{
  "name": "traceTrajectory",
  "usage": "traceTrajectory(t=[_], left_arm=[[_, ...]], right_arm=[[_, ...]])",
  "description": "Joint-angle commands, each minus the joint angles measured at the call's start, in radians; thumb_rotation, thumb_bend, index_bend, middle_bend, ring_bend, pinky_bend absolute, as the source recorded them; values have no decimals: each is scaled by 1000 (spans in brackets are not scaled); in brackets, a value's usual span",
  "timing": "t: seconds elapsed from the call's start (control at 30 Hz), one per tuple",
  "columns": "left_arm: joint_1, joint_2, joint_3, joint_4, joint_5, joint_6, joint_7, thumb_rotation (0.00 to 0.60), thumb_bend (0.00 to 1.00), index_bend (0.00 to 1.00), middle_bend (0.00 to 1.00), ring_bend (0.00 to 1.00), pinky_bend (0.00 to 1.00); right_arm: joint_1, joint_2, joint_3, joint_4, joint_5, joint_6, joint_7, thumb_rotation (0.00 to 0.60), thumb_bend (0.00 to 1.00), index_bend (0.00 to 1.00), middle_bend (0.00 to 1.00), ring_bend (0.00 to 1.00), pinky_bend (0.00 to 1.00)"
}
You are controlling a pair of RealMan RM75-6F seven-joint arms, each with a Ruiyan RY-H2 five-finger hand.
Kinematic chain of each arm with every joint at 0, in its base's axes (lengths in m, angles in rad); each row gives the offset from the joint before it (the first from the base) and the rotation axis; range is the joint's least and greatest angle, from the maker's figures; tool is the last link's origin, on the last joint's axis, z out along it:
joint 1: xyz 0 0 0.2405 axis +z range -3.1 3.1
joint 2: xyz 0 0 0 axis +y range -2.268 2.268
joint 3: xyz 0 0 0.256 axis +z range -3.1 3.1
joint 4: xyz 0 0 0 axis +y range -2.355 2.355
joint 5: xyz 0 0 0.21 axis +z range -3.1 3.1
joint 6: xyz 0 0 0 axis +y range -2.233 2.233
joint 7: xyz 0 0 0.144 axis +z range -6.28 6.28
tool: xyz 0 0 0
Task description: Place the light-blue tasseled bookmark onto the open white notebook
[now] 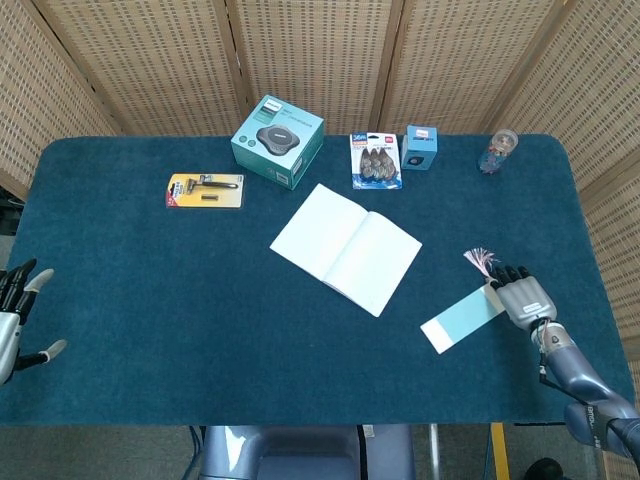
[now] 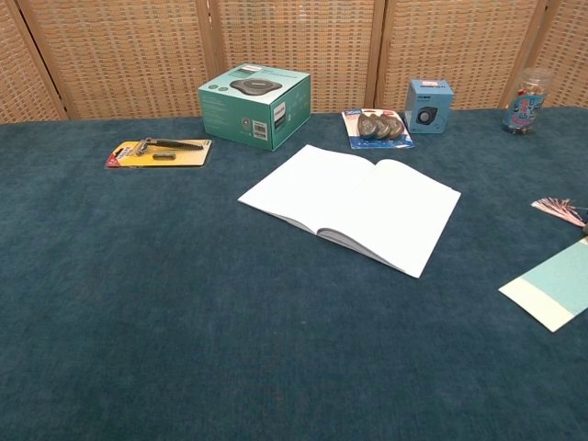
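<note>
The light-blue tasseled bookmark (image 1: 463,319) lies flat on the blue table cloth (image 1: 200,300), right of the open white notebook (image 1: 346,247) and apart from it. The right hand (image 1: 524,298) is dragging it by its tasseled end. The left hand (image 1: 14,318) is spread, holding nothing, far left of the notebook

A matt, fuzzy dark-teal cloth table cover (image 1: 150,300) is lying flat. The open white paper notebook (image 1: 345,247) is looking smooth, and woven tan wicker screens (image 1: 140,60) are standing behind.
</note>
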Motion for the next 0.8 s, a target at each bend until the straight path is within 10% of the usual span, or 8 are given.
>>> traceTrajectory(t=[0.03,0.7,0.77,0.8], left_arm=[[0,0,1,-2,0,-1,3,600,0,0,0,0,0],[6,5,7,-10,11,11,0,600,0,0,0,0,0],[5,5,7,-9,12,10,0,600,0,0,0,0,0],[5,5,8,-9,13,10,0,600,0,0,0,0,0]], right_arm=[[-9,44,-11,-56,49,-7,-38,600,1000,192,35,0,101],[-23,200,-46,-272,131,41,-79,600,1000,200,12,0,112],[-46,204,-31,-286,62,101,-6,600,871,165,0,0,112],[-55,203,-25,-284,20,126,39,600,630,111,0,0,112]])
